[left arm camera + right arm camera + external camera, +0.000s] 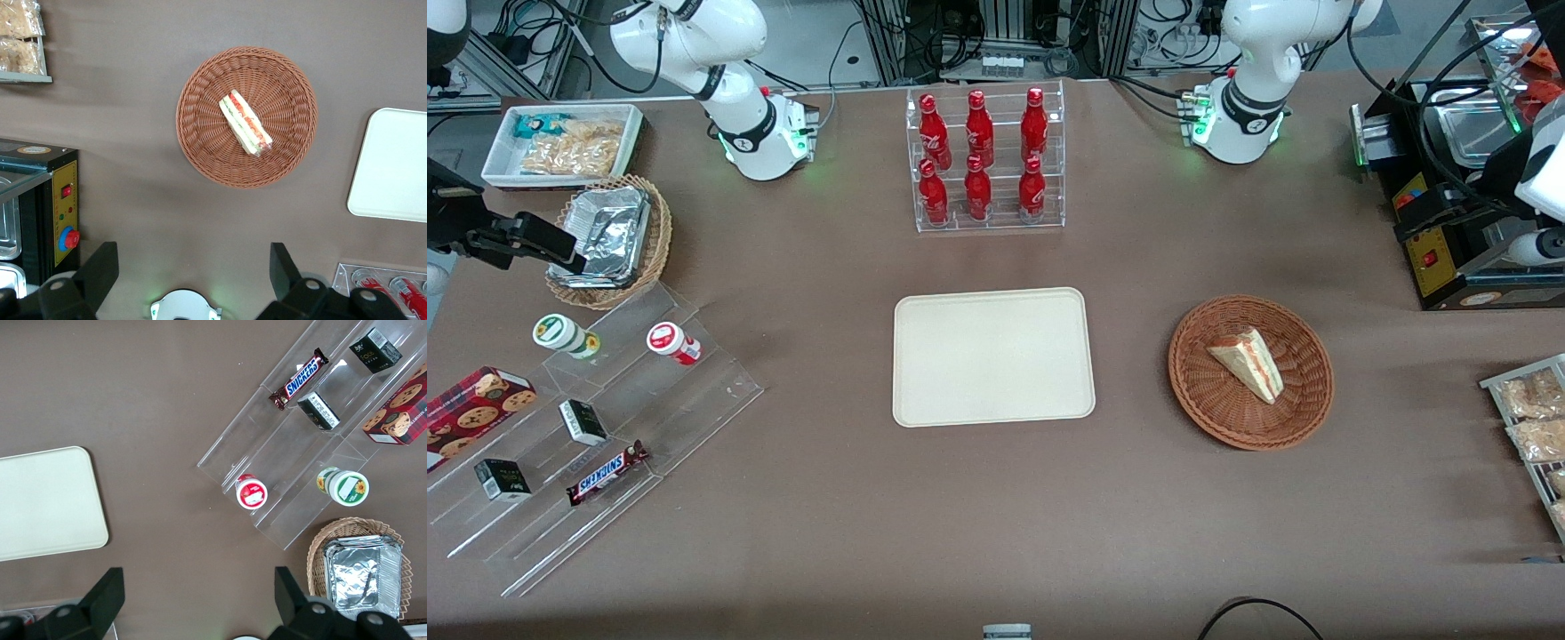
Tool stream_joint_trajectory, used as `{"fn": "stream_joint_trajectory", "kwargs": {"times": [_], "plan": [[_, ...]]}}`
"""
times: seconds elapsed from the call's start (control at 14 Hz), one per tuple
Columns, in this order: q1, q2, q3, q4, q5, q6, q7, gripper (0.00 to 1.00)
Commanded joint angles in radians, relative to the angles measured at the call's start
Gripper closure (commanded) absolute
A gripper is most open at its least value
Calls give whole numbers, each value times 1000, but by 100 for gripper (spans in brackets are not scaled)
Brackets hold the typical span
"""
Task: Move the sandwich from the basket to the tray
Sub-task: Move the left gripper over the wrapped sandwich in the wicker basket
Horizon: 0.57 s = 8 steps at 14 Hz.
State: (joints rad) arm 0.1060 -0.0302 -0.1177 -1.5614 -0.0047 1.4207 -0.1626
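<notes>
The sandwich [1249,363] [245,123], a pale wedge with red and green filling, lies in the round reddish-brown basket [1200,391] [200,140]. The cream tray [993,356] [393,167] lies flat and bare at mid-table, beside the basket toward the parked arm's end. My gripper [1409,222] [192,267] hangs high over the table at the working arm's end, farther from the front camera than the basket. It is open, and between its fingers [100,267] there is only the table below. It is well apart from the sandwich.
A clear rack of red bottles [985,160] stands farther from the front camera than the tray. A black machine [1449,267] and a metal tray of snack packets [1529,418] sit at the working arm's end. A stepped acrylic shelf [587,427] and a foil-filled tan basket [609,236] sit at the parked arm's end.
</notes>
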Motion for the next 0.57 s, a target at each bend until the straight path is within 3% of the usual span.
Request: {"fn": "stream_joint_trajectory", "kwargs": {"times": [0.0,0.29,0.5], "plan": [[12,13,0,20,-8,-2,26,0],[1,128,-2,-3,-5,50,22,0],[-12,171,-5,-110,-1,189,3,0]]}}
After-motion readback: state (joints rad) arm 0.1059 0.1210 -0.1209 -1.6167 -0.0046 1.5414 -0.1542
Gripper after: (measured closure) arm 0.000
